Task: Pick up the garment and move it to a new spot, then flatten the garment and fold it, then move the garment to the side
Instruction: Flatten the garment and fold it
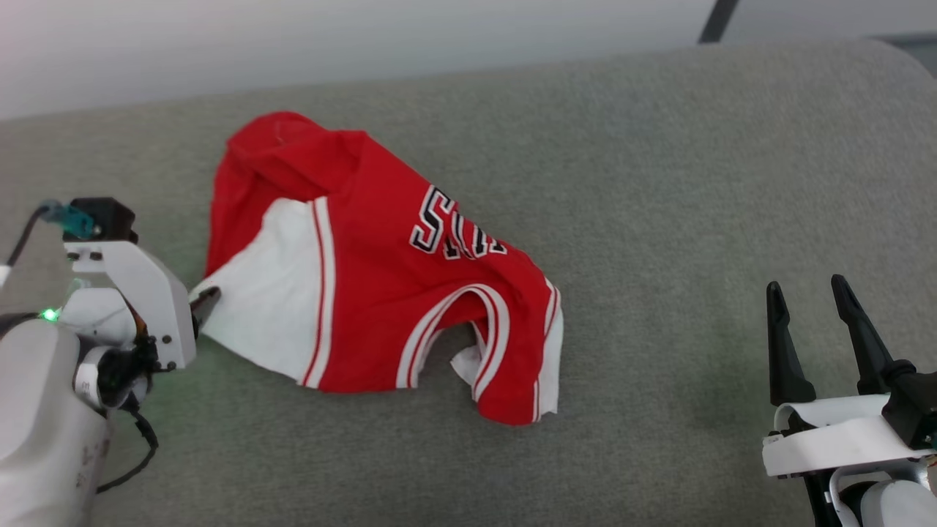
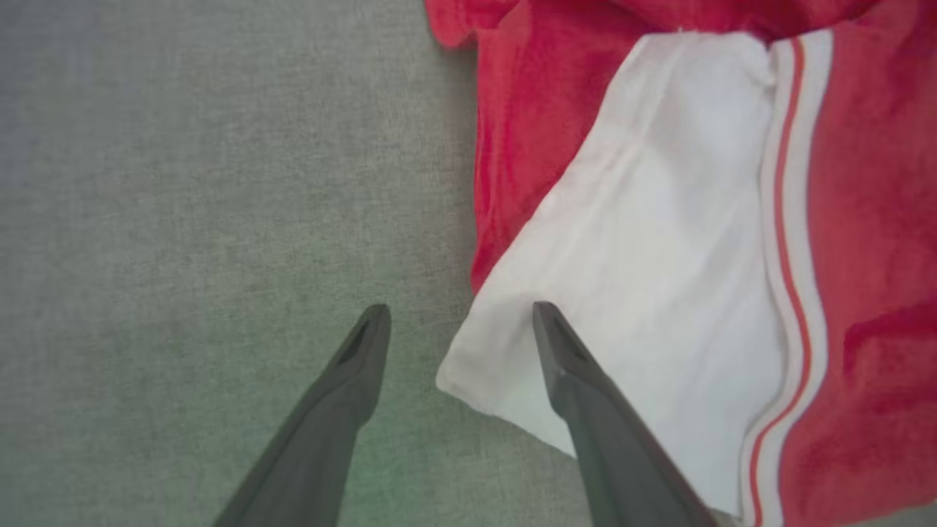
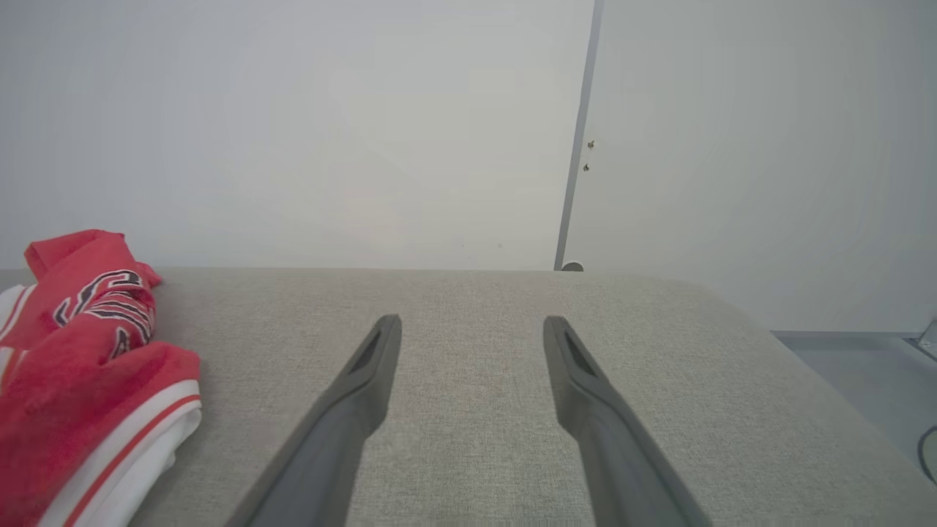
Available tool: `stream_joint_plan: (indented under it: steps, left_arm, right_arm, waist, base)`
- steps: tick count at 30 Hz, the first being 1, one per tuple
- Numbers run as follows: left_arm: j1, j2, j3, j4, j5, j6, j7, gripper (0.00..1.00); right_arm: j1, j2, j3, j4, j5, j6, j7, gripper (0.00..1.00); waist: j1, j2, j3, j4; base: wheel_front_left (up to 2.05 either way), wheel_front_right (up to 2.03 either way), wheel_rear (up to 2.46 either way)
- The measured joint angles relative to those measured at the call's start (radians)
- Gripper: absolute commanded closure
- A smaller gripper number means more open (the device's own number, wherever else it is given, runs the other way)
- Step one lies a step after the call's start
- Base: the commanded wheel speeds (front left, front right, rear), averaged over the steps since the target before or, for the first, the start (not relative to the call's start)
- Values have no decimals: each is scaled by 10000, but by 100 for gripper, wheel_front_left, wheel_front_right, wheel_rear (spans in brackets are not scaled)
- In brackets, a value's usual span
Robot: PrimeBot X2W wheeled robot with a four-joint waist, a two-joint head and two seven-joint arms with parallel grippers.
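The garment [image 1: 381, 293], a red jersey with white sleeves and black lettering, lies crumpled left of centre on the grey padded surface [image 1: 659, 219]. My left gripper [image 1: 205, 304] is at its left edge, open. In the left wrist view the left gripper [image 2: 460, 311] straddles the corner of the garment's white sleeve [image 2: 659, 256]: one finger [image 2: 585, 395] is over the sleeve, the other [image 2: 344, 388] over bare surface. My right gripper [image 1: 805, 284] stands open at the lower right, well clear of the cloth. In the right wrist view the right gripper [image 3: 472, 320] holds nothing and the garment [image 3: 80, 351] is far to its left.
The grey surface [image 3: 476, 293] ends at a pale wall [image 3: 293, 146] behind and rounds off at its right corner, with floor [image 3: 864, 359] beyond. A dark vertical strip [image 3: 578, 146] runs down the wall. Bare surface stretches right of the garment.
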Motion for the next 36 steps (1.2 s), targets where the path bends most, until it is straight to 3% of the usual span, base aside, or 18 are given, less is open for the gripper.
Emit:
stream_joint_plan:
  steps: [7, 19, 20, 21, 22, 23, 25, 36]
  left_arm:
    - [-356, 73, -290, 481, 163, 198, 736, 0]
    - [-390, -104, -257, 750, -263, 621, 1716, 0]
    - [-370, -128, -240, 736, -337, 629, 1781, 9]
    - [-342, -144, -238, 719, -387, 633, 1847, 26]
    - [-318, -159, -238, 690, -410, 646, 1887, 52]
    - [-300, -174, -244, 662, -422, 686, 1898, 64]
    - [-268, -236, -222, 627, -474, 706, 1864, 100]
    - [-194, -178, -35, 439, -715, 863, 1808, 100]
  right_arm:
    - [-164, 52, 46, 25, -2, 0, 0, 0]
    - [-156, 36, 115, 144, -8, 0, 0, 0]
    - [-151, 33, 119, 144, -8, 0, 0, 0]
    - [-146, 29, 123, 146, -8, 0, 0, 0]
    - [-144, 27, 128, 144, -8, 0, 0, 0]
    - [-142, 25, 130, 142, -8, 0, 0, 0]
    - [-141, 23, 134, 138, -8, 0, 0, 0]
    - [-102, -35, 109, 128, 4, 0, 0, 0]
  waist:
    - [0, 0, 416, -301]
    - [0, 0, 195, -212]
    - [0, 0, 169, -203]
    - [0, 0, 144, -194]
    - [0, 0, 123, -187]
    - [0, 0, 110, -178]
    - [0, 0, 96, -162]
    - [0, 0, -15, -144]
  base:
    - [0, 0, 0]
    - [0, 0, 0]
    - [0, 0, 0]
    - [0, 0, 0]
    - [0, 0, 0]
    - [0, 0, 0]
    - [0, 0, 0]
    - [0, 0, 0]
